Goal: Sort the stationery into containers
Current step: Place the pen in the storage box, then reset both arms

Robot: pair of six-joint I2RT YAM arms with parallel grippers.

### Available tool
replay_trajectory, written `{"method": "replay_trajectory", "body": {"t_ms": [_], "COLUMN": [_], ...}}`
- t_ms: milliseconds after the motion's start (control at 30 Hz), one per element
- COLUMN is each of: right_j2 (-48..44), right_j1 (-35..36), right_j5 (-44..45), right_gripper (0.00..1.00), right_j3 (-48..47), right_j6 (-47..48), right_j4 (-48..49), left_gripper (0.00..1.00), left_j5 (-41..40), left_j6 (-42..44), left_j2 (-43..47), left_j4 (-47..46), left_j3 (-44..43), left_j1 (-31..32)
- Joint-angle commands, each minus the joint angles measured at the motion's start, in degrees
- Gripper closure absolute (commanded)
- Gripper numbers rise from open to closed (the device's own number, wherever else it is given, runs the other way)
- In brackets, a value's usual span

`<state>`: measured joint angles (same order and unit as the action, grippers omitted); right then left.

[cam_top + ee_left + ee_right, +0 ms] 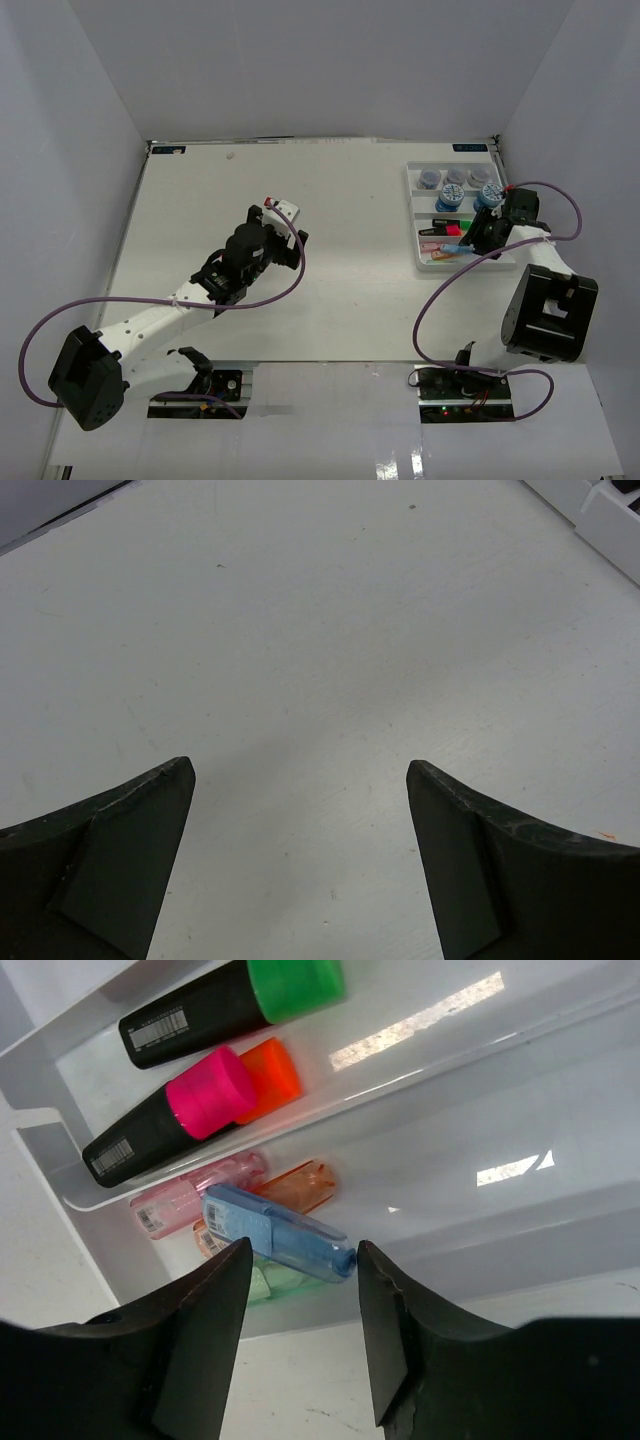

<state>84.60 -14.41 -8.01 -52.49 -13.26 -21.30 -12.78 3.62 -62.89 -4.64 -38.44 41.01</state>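
Observation:
The white tray [470, 1265] lies just beyond my right gripper [305, 1260]. The gripper is open and grips nothing. A pastel blue highlighter [275, 1230] rests loose in the nearest compartment, on top of pastel pink [190, 1195], orange [300, 1185] and green [275, 1282] ones. One section further hold black highlighters with pink [165, 1120], orange [272, 1075] and green [235, 1005] caps. Seen from above, the right gripper [470, 240] hovers over the tray [412, 215], and several round jars [455, 180] fill its far section. My left gripper [300, 770] is open over bare table.
The tray stands at the table's back right, close to the right wall. A corner of the tray [612, 520] shows at the top right of the left wrist view. The left arm [240, 260] reaches over the table's middle. Purple cables [440, 290] loop off both arms.

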Motion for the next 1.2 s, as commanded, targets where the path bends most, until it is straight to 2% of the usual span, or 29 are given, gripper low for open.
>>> {"method": "replay_trajectory", "body": {"t_ms": [0, 67, 233, 267, 333, 367, 500, 667, 767, 900, 1033, 1067, 1167], "right_j2": [-1.97, -3.82, -13.57, -17.15, -20.77, -24.53, -33.60, -43.35, -48.28, -53.82, -60.23, -61.47, -67.09], "right_j1": [-0.61, -0.61, -0.61, -0.61, -0.61, -0.61, -0.70, -0.09, 3.06, 9.21, 17.11, 18.01, 21.26], "right_j5": [3.53, 3.18, 4.66, 5.19, 5.55, 5.64, 3.01, 1.50, 3.18, 5.10, 7.74, 11.40, 14.33], "right_gripper": [0.46, 0.38, 0.05, 0.03, 0.05, 0.10, 0.10, 0.10, 0.10, 0.10, 0.10, 0.10, 0.10], "right_j3": [-3.67, -4.11, -6.48, -6.66, -7.80, -8.24, -11.40, -17.99, -19.31, -18.62, -16.60, -15.29, -12.56], "right_j6": [-0.63, -1.24, -2.12, -2.56, -2.56, -2.65, -0.37, 4.90, 4.73, 4.91, 8.15, 8.59, 11.39], "right_j4": [-2.42, -2.78, -4.36, -4.45, -5.07, -5.24, -5.51, -8.49, -8.67, -9.11, -11.57, -11.92, -11.31], "left_gripper": [0.02, 0.02, 0.02, 0.02, 0.02, 0.02, 0.02, 0.02, 0.02, 0.02, 0.02, 0.02, 0.02], "left_j5": [-0.76, -0.58, -0.85, -0.93, -1.37, -2.07, -6.46, -12.00, -15.16, -16.75, -18.07, -18.94, -19.65], "left_j6": [-0.01, -0.36, -1.86, -1.86, -2.30, -2.82, -6.33, -14.33, -20.64, -23.56, -23.39, -22.87, -21.11], "left_j2": [1.81, 1.81, 1.81, 1.90, 2.25, 2.42, 3.30, 6.11, 12.06, 19.36, 24.83, 27.19, 30.89], "left_j4": [0.16, 0.42, 1.13, 1.22, 1.65, 1.83, 4.02, 16.67, 23.26, 29.76, 35.31, 36.54, 37.43], "left_j3": [-2.08, -2.26, -2.96, -2.87, -3.40, -3.49, -5.50, -14.36, -18.59, -21.50, -23.53, -23.18, -21.60], "left_j1": [0.12, 0.12, 0.12, 0.12, 0.12, 0.12, 0.03, 0.03, 0.03, 0.03, -0.06, 0.03, -0.06]}}
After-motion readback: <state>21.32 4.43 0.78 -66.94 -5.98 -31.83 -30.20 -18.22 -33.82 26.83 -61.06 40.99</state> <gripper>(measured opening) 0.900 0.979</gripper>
